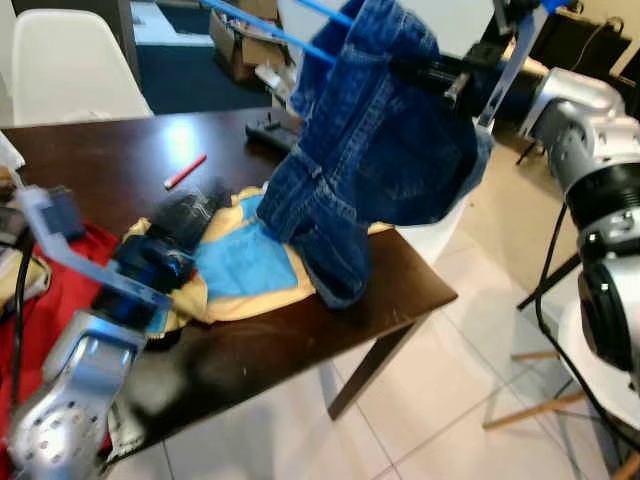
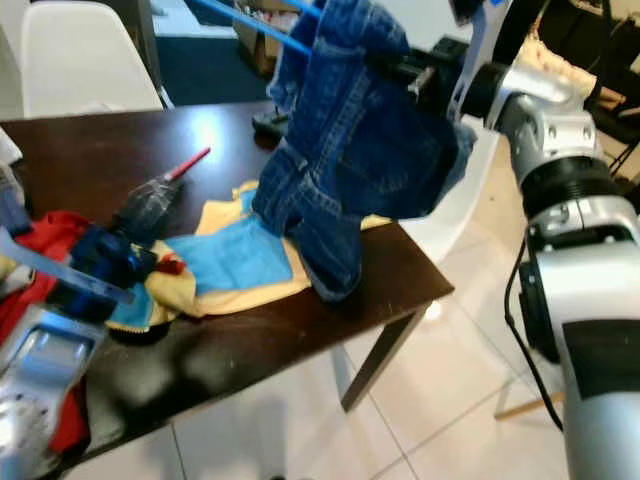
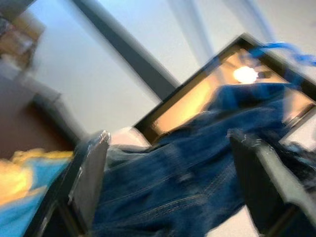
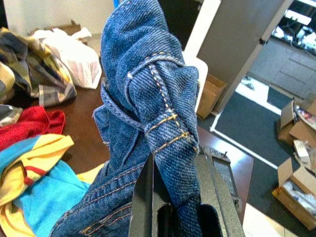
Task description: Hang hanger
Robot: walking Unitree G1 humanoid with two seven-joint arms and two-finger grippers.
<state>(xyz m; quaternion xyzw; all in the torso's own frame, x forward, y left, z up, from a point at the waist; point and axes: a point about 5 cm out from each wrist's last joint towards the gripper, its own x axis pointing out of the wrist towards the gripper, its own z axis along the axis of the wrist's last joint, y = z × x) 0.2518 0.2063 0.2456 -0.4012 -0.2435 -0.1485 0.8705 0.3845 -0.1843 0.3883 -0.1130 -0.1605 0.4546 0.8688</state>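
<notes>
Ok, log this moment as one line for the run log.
right gripper: shut on jeans, lifted above table | jeans on blue hanger | left gripper: open, facing jeans | yellow-blue cloth on table

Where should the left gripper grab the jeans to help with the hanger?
Likely the free lower hem of the jeans, where it hangs above the table, approached from the robot's left. The right gripper already pinches the upper fold; the left gripper is open, facing the denim.
</notes>
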